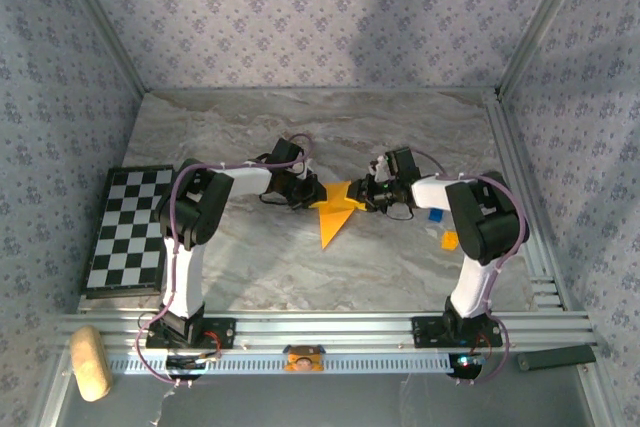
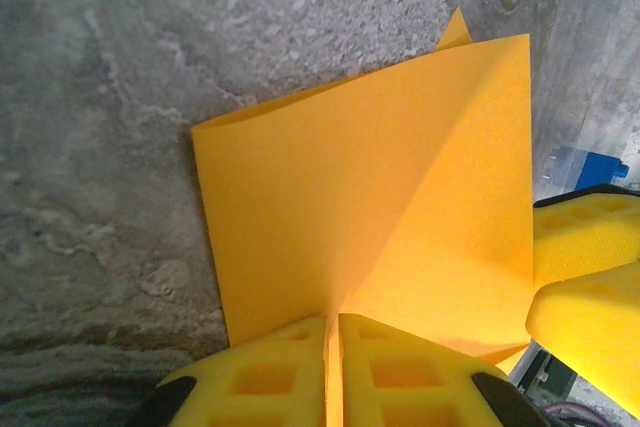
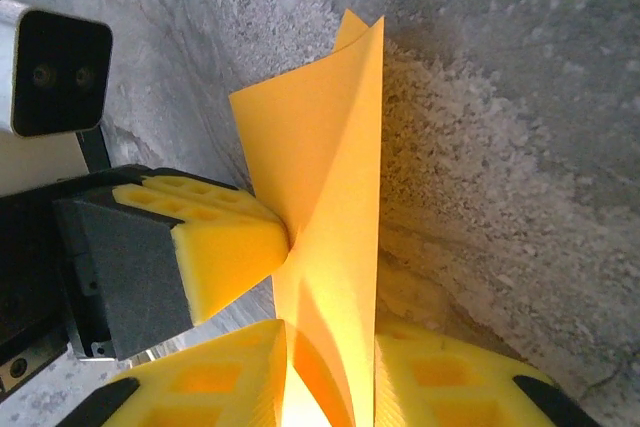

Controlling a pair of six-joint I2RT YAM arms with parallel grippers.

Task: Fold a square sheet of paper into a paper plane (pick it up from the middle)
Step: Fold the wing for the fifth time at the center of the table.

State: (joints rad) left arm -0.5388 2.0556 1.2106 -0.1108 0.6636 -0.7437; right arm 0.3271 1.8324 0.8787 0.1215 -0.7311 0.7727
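Near the middle of the surface (image 1: 260, 267), between the two arms, the partly folded orange paper (image 1: 335, 212) is held up by the left one only. The left fingers (image 2: 300, 347) are pressed fully together on one fold, and the right fingers (image 3: 240, 362) are still closing on the other side with the paper layers between them. If one arm pulls or turns without the other, I think the thin paper may tear, crease wrongly, or slip out.
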